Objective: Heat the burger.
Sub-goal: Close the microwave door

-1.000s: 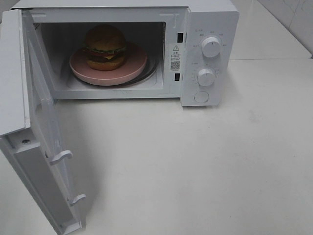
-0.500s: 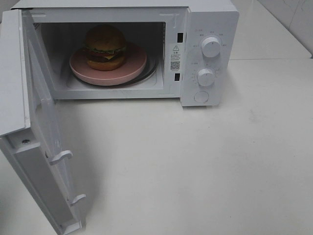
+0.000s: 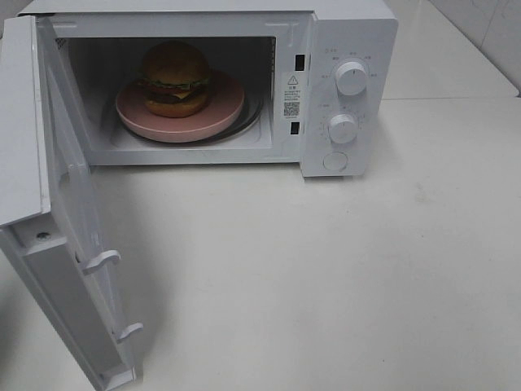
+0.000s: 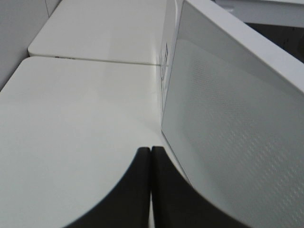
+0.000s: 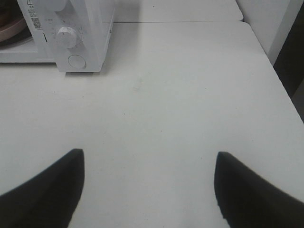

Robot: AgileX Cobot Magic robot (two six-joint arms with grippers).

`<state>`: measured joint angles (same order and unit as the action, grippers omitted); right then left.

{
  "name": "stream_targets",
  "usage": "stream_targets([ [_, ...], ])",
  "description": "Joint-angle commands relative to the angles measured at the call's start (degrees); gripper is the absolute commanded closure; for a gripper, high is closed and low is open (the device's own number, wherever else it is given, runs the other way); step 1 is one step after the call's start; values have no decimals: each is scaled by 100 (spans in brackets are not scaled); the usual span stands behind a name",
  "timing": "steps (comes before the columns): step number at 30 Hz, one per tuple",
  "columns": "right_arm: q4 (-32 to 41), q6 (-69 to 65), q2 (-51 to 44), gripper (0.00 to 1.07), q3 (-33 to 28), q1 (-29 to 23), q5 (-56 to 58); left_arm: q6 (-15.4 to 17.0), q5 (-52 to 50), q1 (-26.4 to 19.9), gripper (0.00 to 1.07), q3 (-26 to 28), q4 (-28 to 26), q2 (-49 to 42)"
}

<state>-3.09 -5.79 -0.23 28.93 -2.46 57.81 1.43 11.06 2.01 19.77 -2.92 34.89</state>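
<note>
The burger [image 3: 174, 78], with its golden-brown bun, lettuce and cheese, sits on a round pink plate [image 3: 220, 114] inside the open white microwave [image 3: 346, 32]. The microwave door [image 3: 69, 204] is swung wide toward the front left. In the left wrist view my left gripper [image 4: 150, 151] is shut with nothing in it, its fingers pressed together just outside the door's outer face [image 4: 232, 123]. My right gripper [image 5: 149, 156] stands open and empty over the bare table, well to the right of the microwave's control panel [image 5: 71, 35]. Neither gripper shows in the exterior high view.
Two white dials [image 3: 351, 77] and a round button [image 3: 334, 161] sit on the microwave's right panel. The white table [image 3: 342, 277] stretches in front and to the right. A table seam [image 4: 95, 60] runs behind the door; a wall edge [image 5: 285, 28] stands at the far right.
Nothing moves in the exterior high view between the earlier frames and now.
</note>
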Motion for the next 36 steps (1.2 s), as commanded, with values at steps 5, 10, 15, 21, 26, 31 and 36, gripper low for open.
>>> stream_targets([
  [5,0,74,-155,32,-17,40,-86,-6,-2286,0,107,-584,361,527],
  [10,0,74,-155,32,-17,40,-86,52,-3547,0,107,-756,705,1358],
  [15,0,74,-155,32,-17,40,-86,57,-4188,0,107,-756,917,2091],
  [21,0,74,-155,32,-17,40,-86,493,-4423,0,107,-745,940,2670],
  [26,0,74,-155,32,-17,40,-86,968,-4916,0,107,-745,1364,3100],
  [31,0,74,-155,32,-17,40,-86,1163,-5781,0,107,-739,2389,3701],
  [36,0,74,-155,32,-17,40,-86,1341,-6492,0,107,-728,2762,4280],
])
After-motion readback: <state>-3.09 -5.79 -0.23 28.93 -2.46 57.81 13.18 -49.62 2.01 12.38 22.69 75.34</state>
